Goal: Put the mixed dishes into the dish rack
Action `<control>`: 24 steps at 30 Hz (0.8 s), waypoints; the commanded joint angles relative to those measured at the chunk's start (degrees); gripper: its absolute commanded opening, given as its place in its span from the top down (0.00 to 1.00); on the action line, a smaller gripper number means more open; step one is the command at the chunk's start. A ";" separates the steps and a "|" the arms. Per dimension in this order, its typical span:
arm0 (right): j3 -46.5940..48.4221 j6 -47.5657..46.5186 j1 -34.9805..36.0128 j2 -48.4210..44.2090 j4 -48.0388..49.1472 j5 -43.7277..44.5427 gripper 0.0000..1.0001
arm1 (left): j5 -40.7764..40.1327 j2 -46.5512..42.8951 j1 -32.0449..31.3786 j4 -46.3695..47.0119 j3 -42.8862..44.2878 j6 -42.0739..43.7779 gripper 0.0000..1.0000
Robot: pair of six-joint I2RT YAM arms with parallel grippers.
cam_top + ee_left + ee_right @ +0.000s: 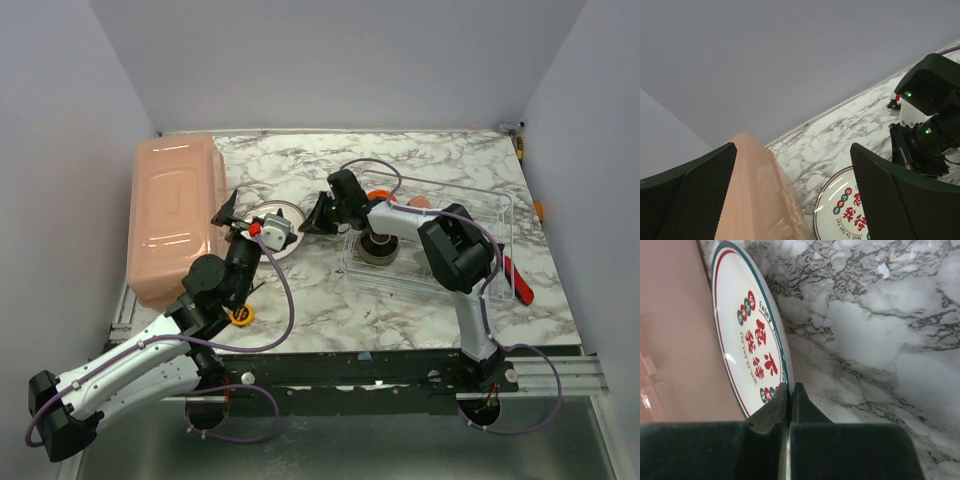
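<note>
Currently the right wrist camera tells me the most. The right fingers (805, 407) are all but closed, pinched on the near rim of the plate (745, 335), which is white with a teal border and red characters. The plate's far side sits just beside the salmon-pink tub (665, 340), over the marble tabletop (880, 330). From that angle I cannot tell whether the plate lies flat or is tipped up.

From the top camera the grip is harder to read, because the left arm's wrist covers part of the plate. Only this view gives me the dish rack (420, 280), to the right of the plate and apart from it. The dark brown bowl (378, 250) sits in its near-left part. The orange bowl (381, 194) and the mug (421, 203) lie farther back, partly hidden by the right arm. A yellow tape measure (240, 316) lies beside the left arm.

On the left wrist camera, the left fingers (895, 200) are spread wide with nothing in them. They frame the tub's edge and a slice of the plate, with the right arm's wrist (930, 115) off to the right.
</note>
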 commanded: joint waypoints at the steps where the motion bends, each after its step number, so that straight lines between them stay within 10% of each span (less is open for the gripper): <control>1: -3.91 4.31 -1.34 -5.13 7.18 -5.12 1.00 | 1.03 0.19 0.20 0.15 0.73 -0.78 0.05; 24: -9.68 8.09 -4.96 -21.53 8.40 -6.86 1.00 | 17.10 10.93 -0.47 -16.04 6.66 -6.07 0.04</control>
